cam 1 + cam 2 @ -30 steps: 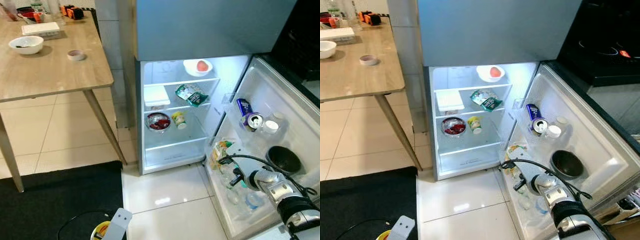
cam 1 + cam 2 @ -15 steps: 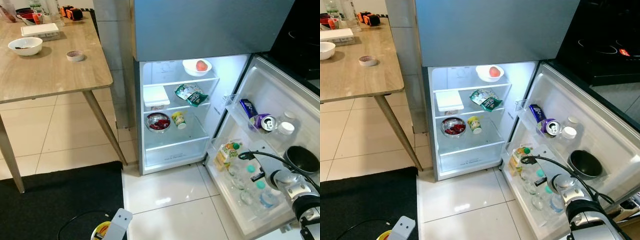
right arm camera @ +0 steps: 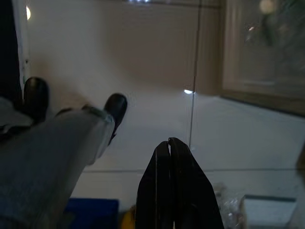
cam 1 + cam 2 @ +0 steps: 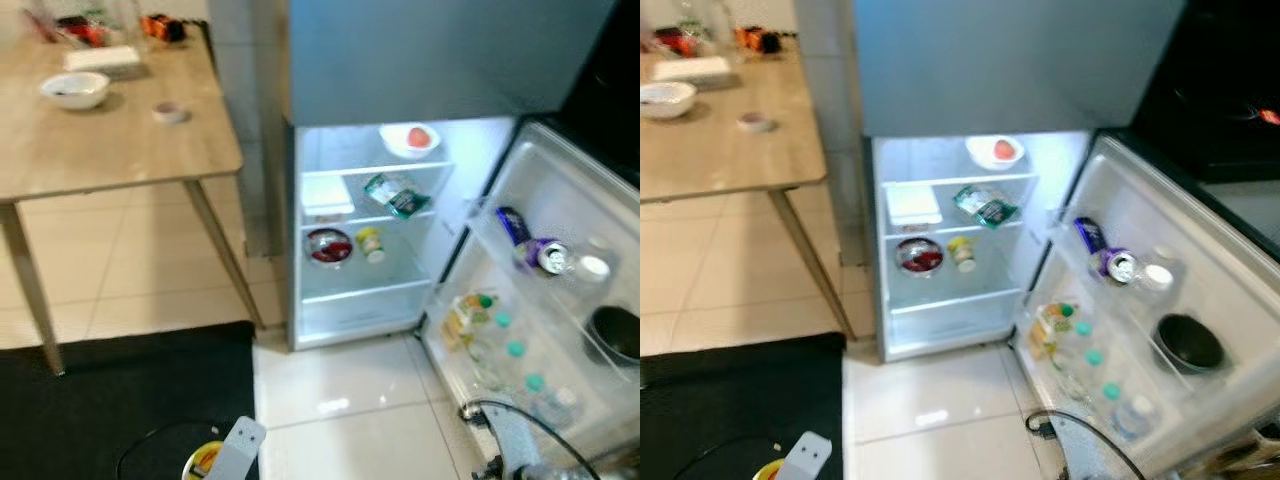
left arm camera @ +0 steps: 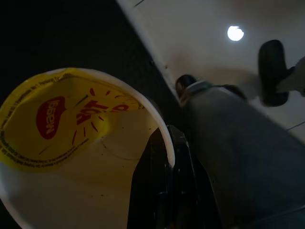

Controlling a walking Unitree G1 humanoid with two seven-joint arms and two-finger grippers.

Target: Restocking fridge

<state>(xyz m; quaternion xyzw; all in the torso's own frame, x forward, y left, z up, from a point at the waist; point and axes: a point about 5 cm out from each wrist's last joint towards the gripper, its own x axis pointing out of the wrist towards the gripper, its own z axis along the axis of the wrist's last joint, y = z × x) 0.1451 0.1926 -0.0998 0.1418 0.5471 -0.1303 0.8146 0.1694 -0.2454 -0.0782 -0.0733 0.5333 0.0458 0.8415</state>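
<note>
Fridge stands open and is already well stocked: shelves carry food, and door rack holds bottles and cans. Left gripper hangs low, clenched on the rim of yellow-lidded cup, which is not yet placed inside. Right gripper is closed and empty.

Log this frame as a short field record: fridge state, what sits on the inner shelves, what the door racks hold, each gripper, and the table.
fridge: lower door open, interior lit
top shelf: white bowl holding a red fruit
middle shelf: white box, green packet
lower shelf: bowl of red food, small yellow jar
door racks: cans, black bowl, juice carton, bottles
left gripper: jaws shut on yellow-lidded cup
right gripper: jaws shut, holding nothing
table: white bowl, small items
</note>
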